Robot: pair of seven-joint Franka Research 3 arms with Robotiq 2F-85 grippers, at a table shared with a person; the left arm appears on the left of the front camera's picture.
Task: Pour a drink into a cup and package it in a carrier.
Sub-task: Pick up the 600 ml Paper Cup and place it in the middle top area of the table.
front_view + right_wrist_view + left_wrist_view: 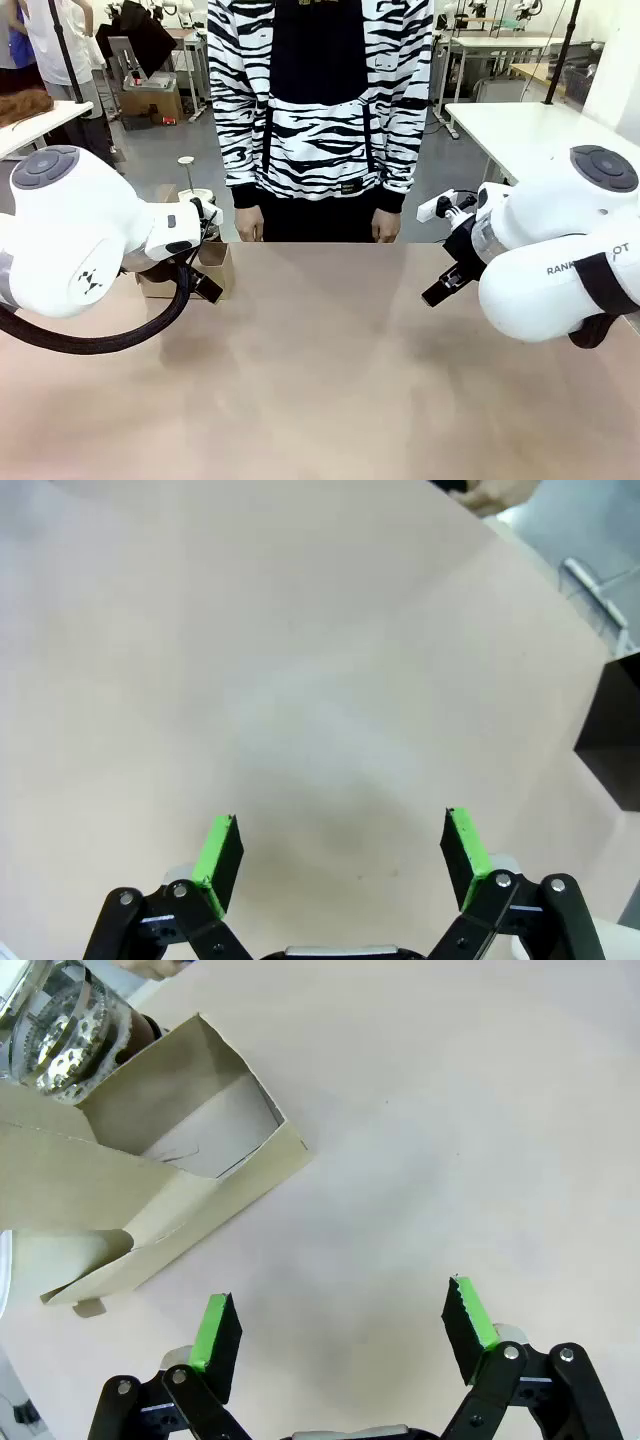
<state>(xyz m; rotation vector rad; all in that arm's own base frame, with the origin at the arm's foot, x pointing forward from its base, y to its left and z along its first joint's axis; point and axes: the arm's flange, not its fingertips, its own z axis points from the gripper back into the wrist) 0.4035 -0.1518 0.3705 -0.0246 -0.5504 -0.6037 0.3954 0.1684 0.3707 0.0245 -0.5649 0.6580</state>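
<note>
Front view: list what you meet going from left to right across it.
left arm → carrier, partly hidden behind that arm's wrist → person standing at the table's far edge → right arm

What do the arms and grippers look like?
Left arm and right arm: glossy white, grey round caps. A black ribbed cable hangs from the left; dark lettering marks the right. Left gripper and right gripper: black, green pads.

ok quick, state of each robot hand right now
Left hand: open, holding nothing, beside the carrier.
Right hand: open, holding nothing.
</note>
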